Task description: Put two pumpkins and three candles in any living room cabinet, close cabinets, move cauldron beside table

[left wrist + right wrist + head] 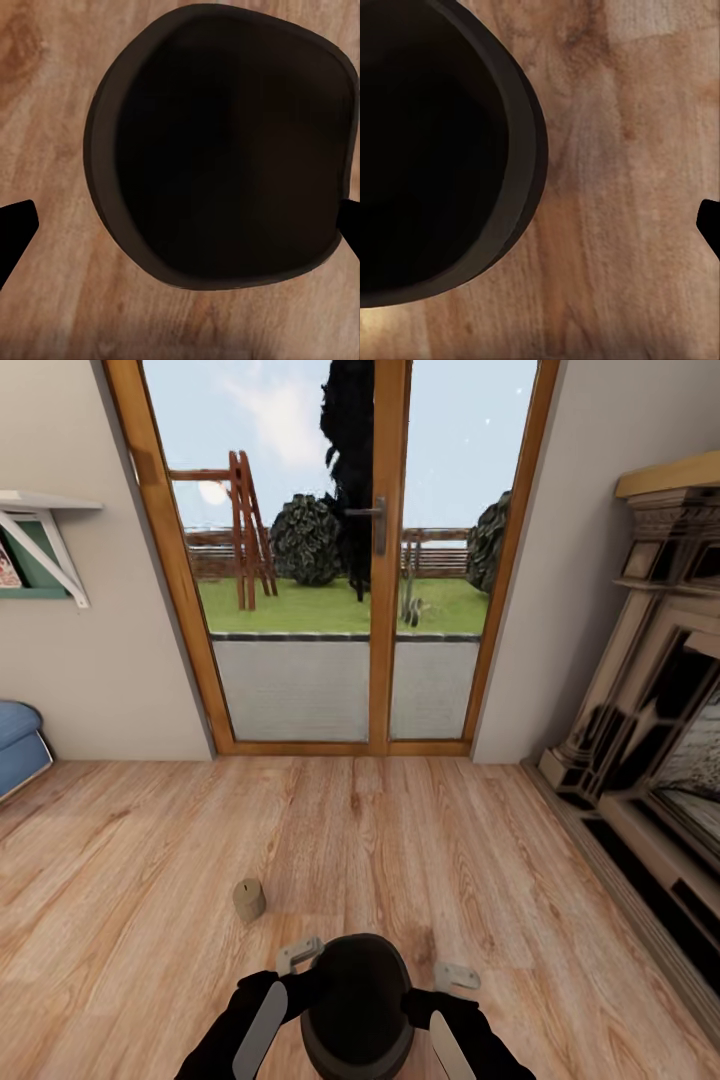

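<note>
Both grippers flank the cauldron (357, 1000), grip unclear; head view adds one candle (249, 899) on the floor (450, 840)

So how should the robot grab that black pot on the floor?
Probably by its rim, coming straight down from above. The cauldron stands upright on the wood floor with its mouth open upward, and its belly bulges wide, so one pincer finger inside and one outside the thin rim looks easier than spanning the whole pot. The left pincer hangs over it.

Light wood plank floor (420, 840); one candle (249, 899) standing on it
</note>
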Motion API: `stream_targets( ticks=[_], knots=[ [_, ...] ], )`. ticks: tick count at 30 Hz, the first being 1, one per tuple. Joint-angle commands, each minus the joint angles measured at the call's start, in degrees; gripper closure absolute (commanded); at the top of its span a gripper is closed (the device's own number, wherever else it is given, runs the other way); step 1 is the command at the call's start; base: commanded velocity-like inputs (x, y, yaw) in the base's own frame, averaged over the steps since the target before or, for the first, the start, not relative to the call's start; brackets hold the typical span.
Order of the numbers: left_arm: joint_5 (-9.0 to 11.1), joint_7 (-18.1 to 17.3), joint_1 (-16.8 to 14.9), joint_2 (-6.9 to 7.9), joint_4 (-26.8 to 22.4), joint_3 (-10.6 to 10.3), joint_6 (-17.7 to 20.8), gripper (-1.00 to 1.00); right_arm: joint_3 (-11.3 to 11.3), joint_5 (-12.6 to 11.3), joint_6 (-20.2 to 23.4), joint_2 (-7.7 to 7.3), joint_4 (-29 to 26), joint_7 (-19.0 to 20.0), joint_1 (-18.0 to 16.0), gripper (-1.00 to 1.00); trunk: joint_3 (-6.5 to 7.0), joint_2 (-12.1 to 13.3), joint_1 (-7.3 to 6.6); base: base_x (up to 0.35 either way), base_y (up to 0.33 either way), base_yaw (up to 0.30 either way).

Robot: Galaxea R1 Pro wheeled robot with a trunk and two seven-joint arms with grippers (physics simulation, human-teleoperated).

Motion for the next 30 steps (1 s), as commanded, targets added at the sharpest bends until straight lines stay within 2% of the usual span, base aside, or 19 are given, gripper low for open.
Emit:
stream_targets(
  ticks=[1,4,7,12,15,19,23,30],
  knots=[
    [0.6,0.5,0.0,-0.01,-0.1,-0.1,0.1,-1.00,0.2,-0.6,0.1,-0.01,-0.1,-0.6,0.0,-1.00,-0.24,-0.4,0.22,0.000,0.000,0.000],
    [0.6,0.5,-0.3,-0.04,-0.1,-0.1,0.1,-1.00,0.2,-0.7,0.2,-0.04,-0.3,-0.6,-0.3,-1.00,-0.78,-1.6,0.88,0.000,0.000,0.000],
    [0.7,0.5,-3.1,0.09,0.7,-0.1,0.4,-1.00,0.2,-0.9,0.9,0.13,-0.1,-0.9,-4.9,-1.00,-1.32,-2.8,1.53,0.000,0.000,0.000],
    [0.6,0.6,-7.2,0.27,5.3,-0.1,0.2,-1.00,0.3,-1.0,1.7,1.51,0.9,-1.0,-8.7,-1.00,-2.21,-4.9,2.63,0.000,0.000,0.000],
    [0.1,0.7,-10.4,0.30,9.3,-0.1,0.1,-1.00,0.3,-0.8,1.7,1.51,7.0,-1.0,-12.6,-1.00,-2.75,-6.1,3.29,0.000,0.000,0.000],
    [-0.6,0.8,-11.9,0.16,12.8,-0.1,-1.0,-1.00,0.3,-0.7,1.5,1.51,12.6,-1.0,-15.7,-1.00,-3.47,-7.7,4.17,0.000,0.000,0.000],
    [-0.7,0.8,-13.3,-0.07,16.9,-0.1,-4.2,-1.00,0.3,-0.7,2.3,1.51,14.3,-1.0,-16.6,-1.00,-4.19,-9.3,5.05,0.000,0.000,0.000],
    [-0.7,0.8,-13.7,-0.14,17.9,-0.1,-4.9,-1.00,0.4,-0.6,4.1,1.51,14.5,-1.0,-16.7,-1.00,-5.44,-12.1,6.59,0.000,0.000,0.000]
  ],
)
